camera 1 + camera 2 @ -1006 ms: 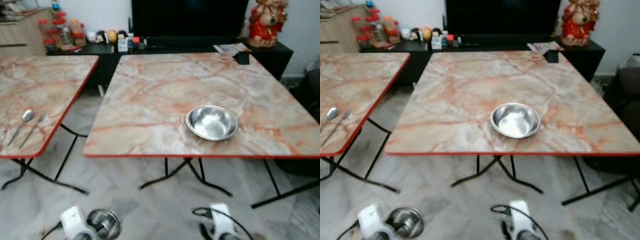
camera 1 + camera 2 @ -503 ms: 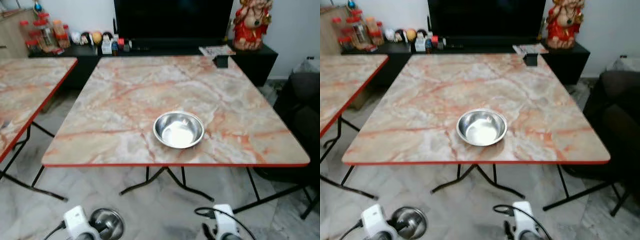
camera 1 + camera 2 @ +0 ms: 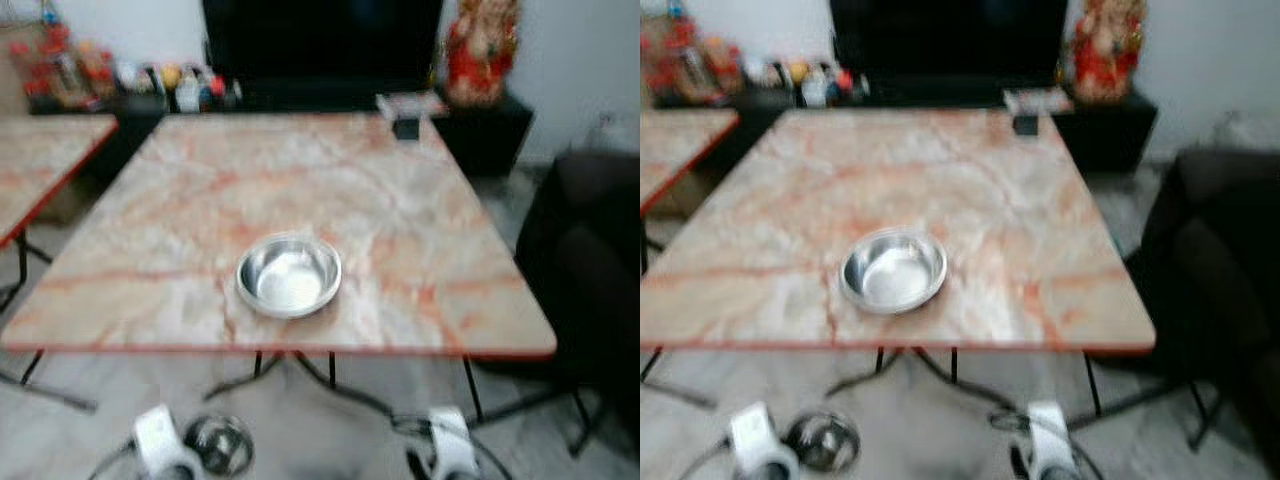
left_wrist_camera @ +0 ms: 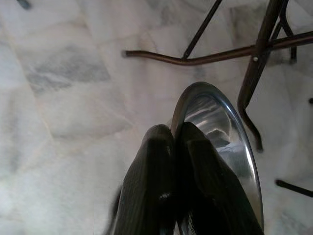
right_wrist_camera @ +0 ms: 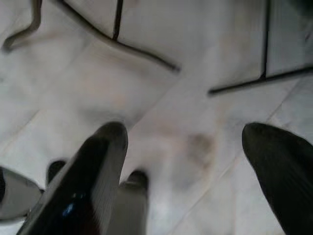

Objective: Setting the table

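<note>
While both arms hang low in front of the body, near the bottom edge of the head views, the left gripper (image 4: 173, 142) has its two black fingers pressed together on the rim of a small steel bowl (image 4: 220, 132). It holds this bowl above the marble floor (image 4: 73, 98), close to the dark metal legs (image 4: 259, 63) of the table. From the head the same bowl appears beside the white wrist of the left arm, below the table edge.

The right gripper (image 5: 186, 147) points down at the floor with its fingers spread wide apart, and nothing is between them.

A second steel bowl (image 3: 288, 275) stands upright on the marble-pattern table (image 3: 400, 200), near the front edge and a little to the robot's left of the middle. A small dark object (image 3: 406, 127) lies at the far edge of the table. Another table (image 3: 40, 160) of the same pattern stands on the left, and a dark sofa (image 3: 590, 260) on the right. The head views are blurred.
</note>
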Robot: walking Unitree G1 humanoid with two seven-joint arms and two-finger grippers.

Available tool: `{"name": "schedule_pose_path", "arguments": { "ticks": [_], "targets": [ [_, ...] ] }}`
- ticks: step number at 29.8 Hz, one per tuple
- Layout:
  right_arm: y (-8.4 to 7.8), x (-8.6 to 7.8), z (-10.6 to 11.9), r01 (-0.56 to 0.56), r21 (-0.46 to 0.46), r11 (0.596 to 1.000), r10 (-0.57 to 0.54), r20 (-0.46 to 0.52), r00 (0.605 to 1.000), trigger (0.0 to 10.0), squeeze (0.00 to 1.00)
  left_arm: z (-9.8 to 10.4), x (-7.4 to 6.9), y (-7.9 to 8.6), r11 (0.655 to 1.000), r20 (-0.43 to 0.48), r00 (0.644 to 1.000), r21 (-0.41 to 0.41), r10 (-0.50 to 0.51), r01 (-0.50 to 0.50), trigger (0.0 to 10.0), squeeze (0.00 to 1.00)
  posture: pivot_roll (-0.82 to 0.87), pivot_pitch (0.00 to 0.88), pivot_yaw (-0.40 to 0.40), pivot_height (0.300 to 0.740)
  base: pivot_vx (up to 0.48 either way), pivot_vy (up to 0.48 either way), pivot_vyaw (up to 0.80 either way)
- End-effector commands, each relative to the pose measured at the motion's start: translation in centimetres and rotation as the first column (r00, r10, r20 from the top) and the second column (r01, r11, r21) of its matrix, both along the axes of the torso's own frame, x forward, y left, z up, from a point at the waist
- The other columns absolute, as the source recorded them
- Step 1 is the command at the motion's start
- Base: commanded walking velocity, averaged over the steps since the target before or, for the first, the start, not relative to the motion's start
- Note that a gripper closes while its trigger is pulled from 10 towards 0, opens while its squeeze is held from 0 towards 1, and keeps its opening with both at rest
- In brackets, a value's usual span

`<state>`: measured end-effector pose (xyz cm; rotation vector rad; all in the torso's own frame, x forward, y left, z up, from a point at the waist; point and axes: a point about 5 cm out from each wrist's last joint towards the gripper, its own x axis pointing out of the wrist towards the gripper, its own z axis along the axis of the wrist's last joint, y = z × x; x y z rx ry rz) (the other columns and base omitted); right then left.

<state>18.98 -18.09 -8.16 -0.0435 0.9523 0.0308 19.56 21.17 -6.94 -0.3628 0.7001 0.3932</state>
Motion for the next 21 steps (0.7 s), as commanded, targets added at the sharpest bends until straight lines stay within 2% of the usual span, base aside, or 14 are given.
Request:
{"name": "schedule_pose_path", "arguments": {
  "ticks": [1, 5, 10, 17, 21],
  "targets": [
    [1.2, 0.2, 0.0, -0.004, 0.033, 0.999, 0.005, -0.002, 1.0, 10.0, 0.0, 0.1, -0.2, 1.0, 1.0, -0.004, 1.0, 0.031, 0.002, -0.002, 10.0, 0.0, 0.02, 0.0, -0.021, 0.709, 0.259, -0.356, 0.0],
    [1.2, 0.1, -0.1, -0.011, 0.036, 0.999, 0.011, -0.009, 1.0, 10.0, 0.0, -0.1, -0.5, 1.0, 0.999, -0.03, 0.999, 0.044, -0.015, 0.016, 10.0, 0.0, 0.02, 0.0, -0.023, 0.709, 0.194, -0.264, -0.65],
    [1.2, 0.0, -0.1, -0.019, 0.033, 0.999, 0.019, -0.014, 1.0, 10.0, 0.0, -0.2, -0.7, 1.0, 0.998, -0.046, 0.999, 0.056, -0.023, 0.026, 10.0, 0.0, 0.03, 0.0, -0.025, 0.709, 0.0, 0.0, 0.0],
    [1.3, 0.0, -0.1, -0.023, 0.037, 0.999, 0.023, -0.012, 1.0, 10.0, 0.0, -0.2, -1.1, 1.7, 0.995, -0.052, 0.998, 0.102, 0.026, -0.02, 10.0, 0.0, 0.03, 0.0, -0.031, 0.709, 0.0, 0.0, 0.0],
    [1.2, 0.0, -0.1, -0.031, 0.035, 0.999, 0.032, -0.019, 0.999, 10.0, 0.0, -0.1, -1.7, 2.8, 0.982, -0.057, 0.993, 0.165, 0.1, -0.09, 10.0, 0.0, 0.04, 0.0, -0.034, 0.709, 0.0, 0.0, 0.0]
  ]
}}
